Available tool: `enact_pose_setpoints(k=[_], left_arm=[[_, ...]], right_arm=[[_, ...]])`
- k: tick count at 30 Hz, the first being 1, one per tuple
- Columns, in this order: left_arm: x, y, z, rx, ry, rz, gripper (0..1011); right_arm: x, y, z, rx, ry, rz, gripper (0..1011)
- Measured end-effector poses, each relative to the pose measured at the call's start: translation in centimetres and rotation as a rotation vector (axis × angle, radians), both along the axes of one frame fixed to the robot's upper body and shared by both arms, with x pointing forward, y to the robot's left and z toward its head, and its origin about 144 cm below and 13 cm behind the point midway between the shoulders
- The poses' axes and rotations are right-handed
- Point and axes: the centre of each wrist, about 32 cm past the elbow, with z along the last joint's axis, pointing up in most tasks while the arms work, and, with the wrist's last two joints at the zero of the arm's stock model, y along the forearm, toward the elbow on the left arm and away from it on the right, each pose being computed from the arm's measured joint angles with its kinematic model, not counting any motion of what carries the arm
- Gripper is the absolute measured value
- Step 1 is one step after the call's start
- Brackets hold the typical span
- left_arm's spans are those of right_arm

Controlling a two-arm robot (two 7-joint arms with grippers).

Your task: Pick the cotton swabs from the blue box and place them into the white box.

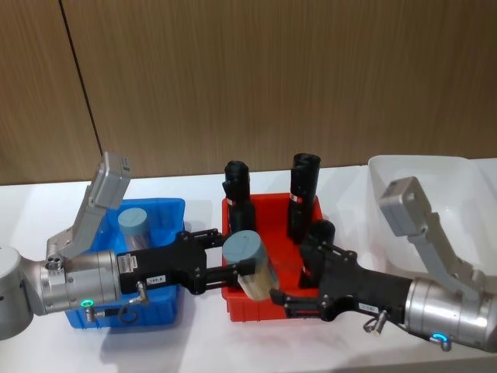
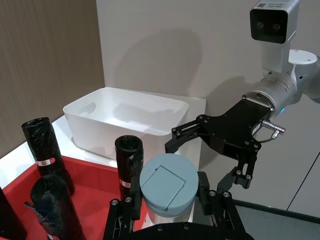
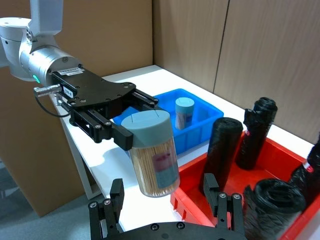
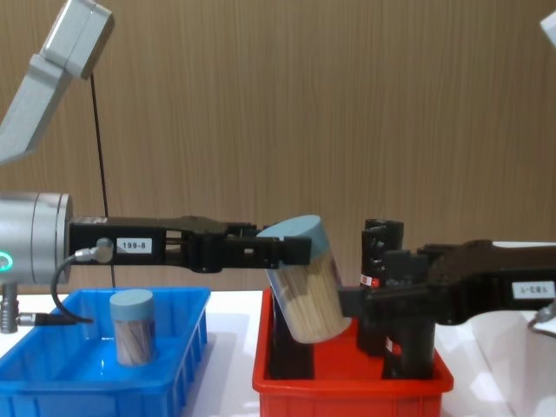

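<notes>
**lurker:** so how far along are you with the swabs?

**me:** Not far tbh. Going left to right: the blue box [image 1: 167,203] sits at the left end of the counter [image 1: 202,338]. A standing tub [image 1: 133,225] of cotton swabs is in it, upright and not yet picked. My left hand [image 1: 225,252] is clamped on the lid end of the tilted tub [image 1: 248,263]. It's up in the air over the left edge of the red bin [image 1: 248,309] in the middle.

**lurker:** and the other hand?

**me:** My right hand [image 1: 311,276] is wide open with nothing in it, fingers either side of that tub's bottom end. Can't tell if they touch it. Looks like a handover to me. The black rolls [image 1: 305,183] in the red bin aren't my job.

**lurker:** anything delivered?

**me:** The white box [image 1: 373,175] is at the counter's right end, and what my left wrist camera shows of its floor is bare. So I'd say nothing's done. I've got to pass this one across, drop it in, then go back for the one in the blue box.
</notes>
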Motion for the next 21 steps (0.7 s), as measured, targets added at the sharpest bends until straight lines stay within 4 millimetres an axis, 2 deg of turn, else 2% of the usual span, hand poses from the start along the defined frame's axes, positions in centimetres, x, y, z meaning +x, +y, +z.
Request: enact_pose_setpoints(k=[21], left_arm=[[0.0,0.0,0.0,0.0,0.0,0.0,663]], right_arm=[[1.6,1.6,-0.4,-0.008,0.024,0.044,1002]])
